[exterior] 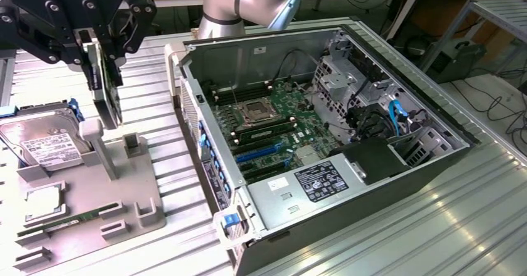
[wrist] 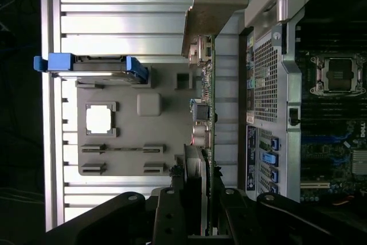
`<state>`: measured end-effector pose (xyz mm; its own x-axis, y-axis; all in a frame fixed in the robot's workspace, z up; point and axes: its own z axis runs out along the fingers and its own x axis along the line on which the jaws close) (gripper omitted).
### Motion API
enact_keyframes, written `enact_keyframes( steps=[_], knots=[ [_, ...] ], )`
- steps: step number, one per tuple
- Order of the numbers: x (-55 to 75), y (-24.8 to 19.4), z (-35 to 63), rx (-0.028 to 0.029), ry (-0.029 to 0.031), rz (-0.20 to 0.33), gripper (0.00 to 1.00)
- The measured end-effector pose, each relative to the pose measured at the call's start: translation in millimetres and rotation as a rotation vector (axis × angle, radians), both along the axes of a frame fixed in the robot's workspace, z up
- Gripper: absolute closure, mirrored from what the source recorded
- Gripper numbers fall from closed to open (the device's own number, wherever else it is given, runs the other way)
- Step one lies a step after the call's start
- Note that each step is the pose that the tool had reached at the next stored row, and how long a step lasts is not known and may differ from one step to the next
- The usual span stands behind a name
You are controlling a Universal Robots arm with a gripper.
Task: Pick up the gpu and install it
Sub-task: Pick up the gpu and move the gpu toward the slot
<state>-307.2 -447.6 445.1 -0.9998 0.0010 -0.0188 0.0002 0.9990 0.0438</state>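
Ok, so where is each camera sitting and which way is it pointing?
Exterior view: off the arm, raised, looking down on the open grey metal computer case and flat grey parts tray; black gripper and silver arm show.
Wrist view: on the wrist, facing down along the held green-board gpu with black cooler; black fingers show.
Shared: gpu, case, tray, gripper.

Only legible text — ROBOTIQ on the gripper (exterior: 100,63); hard drive label (exterior: 49,149) and power supply label (exterior: 325,183) too tiny.
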Motion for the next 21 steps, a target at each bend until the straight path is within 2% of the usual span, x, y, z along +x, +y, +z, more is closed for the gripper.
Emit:
enact_keyframes(
  steps=[21],
  knots=[
    [8.7, 0.0, 0.1, -0.0001, 0.0001, 0.000, 0.73]
  ],
)
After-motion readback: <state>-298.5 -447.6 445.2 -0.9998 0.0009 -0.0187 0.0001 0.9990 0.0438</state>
